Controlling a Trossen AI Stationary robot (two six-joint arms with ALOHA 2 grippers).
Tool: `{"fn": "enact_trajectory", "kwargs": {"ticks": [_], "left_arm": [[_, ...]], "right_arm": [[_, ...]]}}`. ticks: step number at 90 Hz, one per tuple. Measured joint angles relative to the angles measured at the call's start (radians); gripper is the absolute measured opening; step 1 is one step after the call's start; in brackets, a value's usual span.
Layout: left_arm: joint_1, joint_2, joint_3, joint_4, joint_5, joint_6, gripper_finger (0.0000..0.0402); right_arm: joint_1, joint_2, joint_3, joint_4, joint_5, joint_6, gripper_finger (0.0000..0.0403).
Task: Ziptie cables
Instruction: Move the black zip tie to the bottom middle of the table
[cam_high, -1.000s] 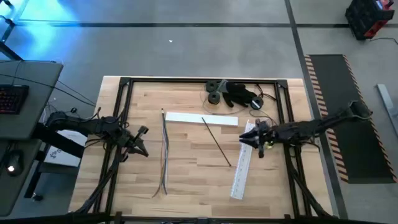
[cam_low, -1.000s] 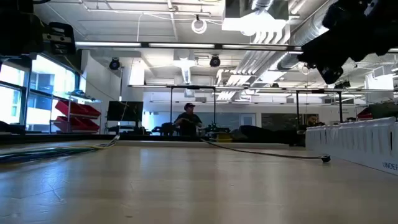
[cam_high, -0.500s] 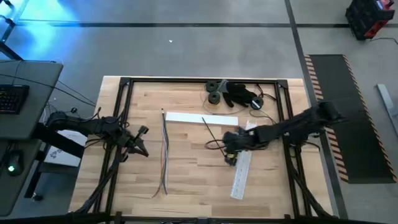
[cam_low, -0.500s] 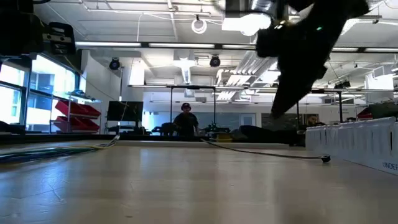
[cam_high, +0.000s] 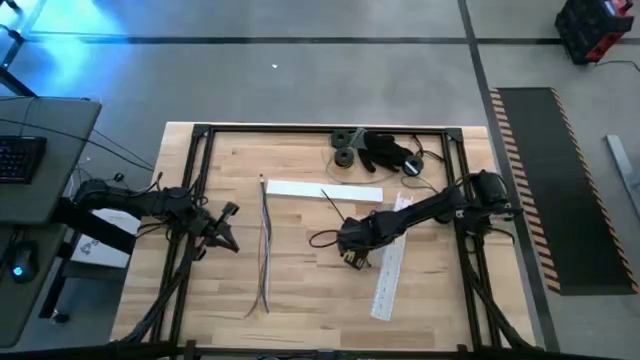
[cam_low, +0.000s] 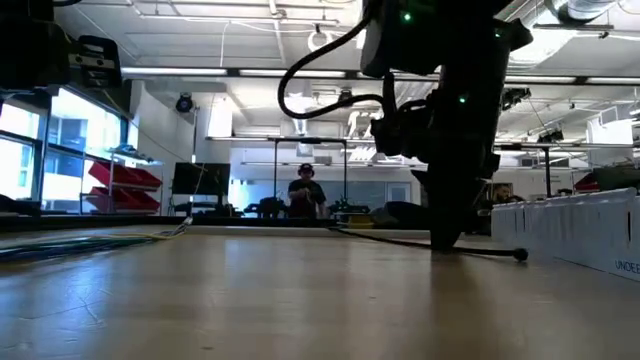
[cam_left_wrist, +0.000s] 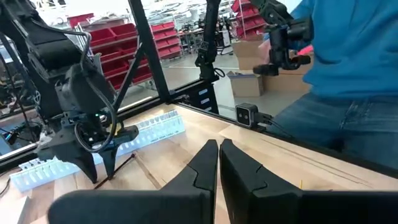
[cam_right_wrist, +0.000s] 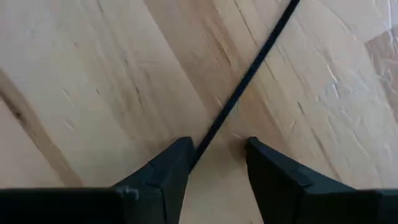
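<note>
Right gripper (cam_high: 349, 257) since earlier: swung inward from white strip (cam_high: 385, 275), now low over tabletop (cam_high: 300, 280), fingers (cam_right_wrist: 163, 171) spread astride thin dark stick (cam_right_wrist: 249, 74). Left gripper (cam_high: 228, 228) idle at left edge, fingers pressed together. Cables (cam_high: 265, 250) lie between grippers, untouched. Risk: stick lies flat; closing fingers may skid it or scrape wood.

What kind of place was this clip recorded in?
Probably an open-plan robotics lab or workshop: shelves of red parts bins, exposed ceiling ducts, and a wooden table in a black frame.

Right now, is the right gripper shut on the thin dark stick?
No. In the right wrist view the right gripper is open, its fingers straddling the thin dark stick on the table.
</note>
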Motion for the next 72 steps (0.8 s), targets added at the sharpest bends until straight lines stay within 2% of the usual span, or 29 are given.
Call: {"fn": "enact_trajectory", "kwargs": {"ticks": [13, 18, 45, 72], "left_arm": [[0.0, 0.0, 0.0, 0.0, 0.0, 0.0, 0.0], [0.0, 0.0, 0.0, 0.0, 0.0, 0.0, 0.0], [0.0, 0.0, 0.0, 0.0, 0.0, 0.0, 0.0], [0.0, 0.0, 0.0, 0.0, 0.0, 0.0, 0.0]], "right_arm": [[0.033, -0.002, -0.003, 0.058, -0.02, 0.017, 0.003], [0.048, -0.001, -0.004, 0.098, -0.047, 0.035, 0.0011], [0.148, 0.005, 0.028, 0.226, -0.159, 0.211, 0.0001], [0.258, 0.003, 0.104, 0.269, -0.138, 0.353, 0.0]]}}
